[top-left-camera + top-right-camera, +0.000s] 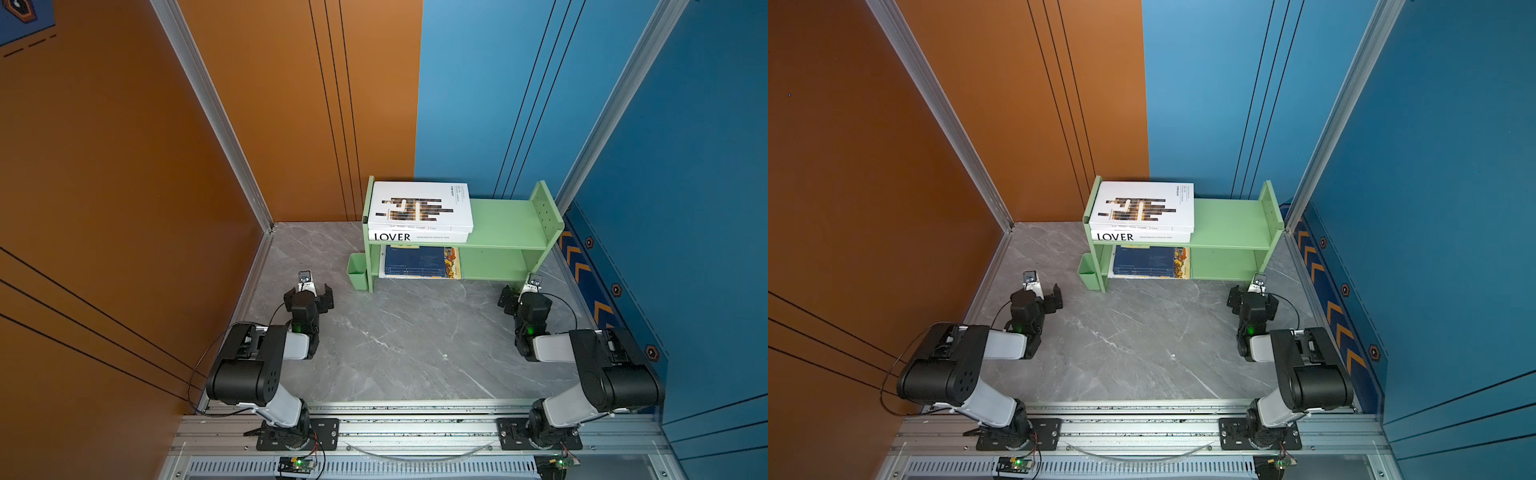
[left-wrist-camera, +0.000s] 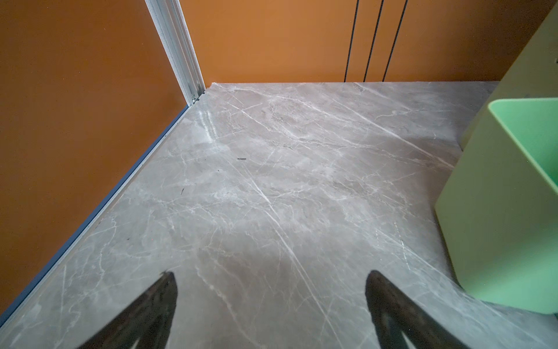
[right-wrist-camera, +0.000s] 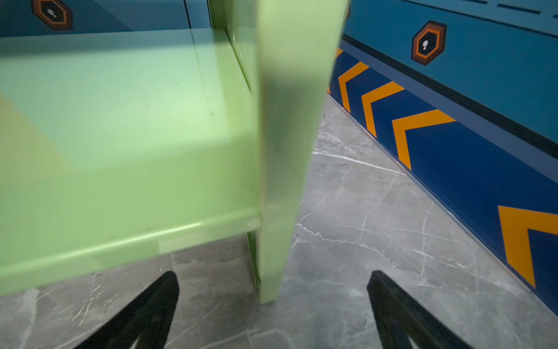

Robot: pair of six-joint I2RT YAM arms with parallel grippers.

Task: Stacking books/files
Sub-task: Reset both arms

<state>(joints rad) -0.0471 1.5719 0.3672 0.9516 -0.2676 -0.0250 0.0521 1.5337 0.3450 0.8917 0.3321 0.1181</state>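
Over at the worktop's left edge, the left pincer (image 1: pixel 309 294) hangs low above the grey marble worktop (image 1: pixel 395 340) with its jaws spread wide and nothing in them. The left wrist view (image 2: pixel 270 275) shows bare marble between the two black fingers. A small green bin (image 1: pixel 358 270) sits just ahead of it and to its right, hooked to the left side of the green shelf (image 1: pixel 498 220).

The shelf stands against the worktop's far edge, and all the books are at its left end, well apart from both pincers. On the top board the white book with brown-black bars (image 1: pixel 419 205) lies flat on the thick "LOVER" book (image 1: pixel 415 237), both squared up against the left side panel. On the lower board, a navy book (image 1: pixel 415 262) lies flat on top, with the yellow picture book (image 1: pixel 452 262) poking out beneath it on the right.

Near the worktop's right edge, the right pincer (image 1: pixel 521 291) is also wide open and empty, just in front of the shelf's right leg. In the right wrist view (image 3: pixel 273 275) that leg stands between the fingers, just ahead of them and not touching. The books lie far off to its left.
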